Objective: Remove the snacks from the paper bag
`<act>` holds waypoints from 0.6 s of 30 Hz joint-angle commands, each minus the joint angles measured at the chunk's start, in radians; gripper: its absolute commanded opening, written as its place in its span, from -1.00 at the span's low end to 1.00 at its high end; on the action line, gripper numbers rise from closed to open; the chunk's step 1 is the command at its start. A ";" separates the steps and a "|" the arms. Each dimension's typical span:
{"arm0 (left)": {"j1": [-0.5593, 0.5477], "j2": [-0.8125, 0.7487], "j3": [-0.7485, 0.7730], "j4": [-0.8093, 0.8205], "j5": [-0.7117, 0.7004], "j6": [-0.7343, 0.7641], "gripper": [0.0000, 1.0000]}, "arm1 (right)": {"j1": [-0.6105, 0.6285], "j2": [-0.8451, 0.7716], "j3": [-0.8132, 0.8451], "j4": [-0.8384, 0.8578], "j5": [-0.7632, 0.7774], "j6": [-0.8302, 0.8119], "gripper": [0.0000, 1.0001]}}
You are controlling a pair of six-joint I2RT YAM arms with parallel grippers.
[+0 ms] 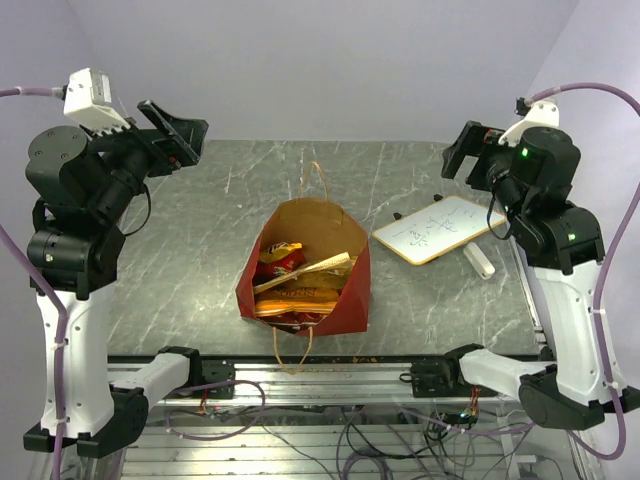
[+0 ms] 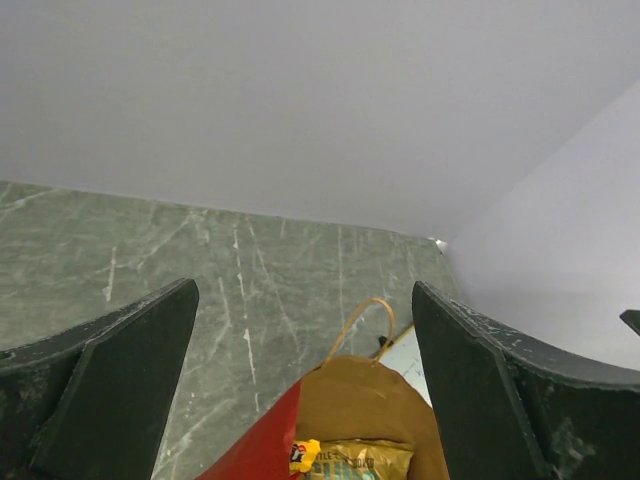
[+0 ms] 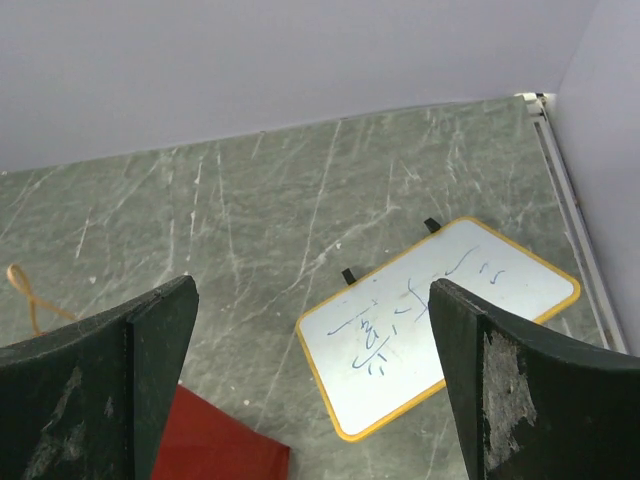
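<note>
The red paper bag with a brown inside lies open-mouthed in the middle of the grey marble table. Several snacks sit inside it: a red packet, orange and gold ones. In the left wrist view the bag shows with a gold packet in its mouth. My left gripper is open and empty, held high at the far left. My right gripper is open and empty, high at the far right. The right wrist view shows only a red corner and a handle of the bag.
A white board with a yellow frame and blue marks lies right of the bag, also in the right wrist view. A small white eraser lies beside it. The bag's handles stick out at both ends.
</note>
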 commanded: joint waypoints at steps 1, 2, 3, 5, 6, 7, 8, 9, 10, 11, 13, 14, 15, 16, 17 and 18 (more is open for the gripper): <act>-0.007 -0.009 0.013 -0.024 -0.131 -0.013 0.96 | -0.056 0.042 0.052 -0.017 -0.027 0.034 1.00; -0.007 -0.009 0.013 -0.028 -0.148 -0.016 0.96 | -0.070 0.058 0.063 -0.022 -0.033 0.038 1.00; -0.008 -0.009 0.013 -0.031 -0.163 -0.021 0.95 | -0.082 0.074 0.076 -0.028 -0.038 0.042 1.00; -0.008 -0.007 0.011 -0.038 -0.190 -0.032 0.94 | -0.103 0.107 0.103 -0.036 -0.048 0.045 1.00; -0.009 -0.007 0.009 -0.042 -0.200 -0.035 0.94 | -0.114 0.124 0.115 -0.037 -0.053 0.046 1.00; -0.009 -0.008 0.006 -0.047 -0.213 -0.039 0.93 | -0.121 0.134 0.121 -0.032 -0.059 0.046 1.00; -0.010 -0.009 0.004 -0.053 -0.225 -0.044 0.93 | -0.130 0.145 0.124 -0.022 -0.066 0.047 1.00; -0.010 -0.011 0.001 -0.058 -0.236 -0.050 0.93 | -0.137 0.156 0.126 -0.015 -0.071 0.049 1.00; -0.011 -0.013 -0.003 -0.061 -0.245 -0.055 0.93 | -0.144 0.168 0.129 -0.013 -0.075 0.051 1.00; -0.011 -0.015 -0.006 -0.065 -0.251 -0.059 0.93 | -0.150 0.181 0.135 -0.015 -0.082 0.055 1.00; -0.013 -0.018 -0.013 -0.078 -0.262 -0.070 0.93 | -0.160 0.208 0.150 -0.020 -0.107 0.058 1.00; -0.013 -0.020 -0.017 -0.086 -0.266 -0.077 0.93 | -0.164 0.219 0.154 -0.020 -0.123 0.062 1.00; -0.014 -0.022 -0.022 -0.092 -0.263 -0.081 0.93 | -0.168 0.227 0.153 -0.016 -0.138 0.072 1.00; -0.014 -0.024 -0.028 -0.099 -0.260 -0.086 0.93 | -0.173 0.228 0.150 -0.010 -0.160 0.084 1.00; -0.015 -0.024 -0.031 -0.106 -0.257 -0.090 0.93 | -0.184 0.230 0.142 0.002 -0.203 0.091 1.00; -0.015 -0.026 -0.035 -0.119 -0.255 -0.097 0.93 | -0.197 0.229 0.130 0.014 -0.264 0.096 1.00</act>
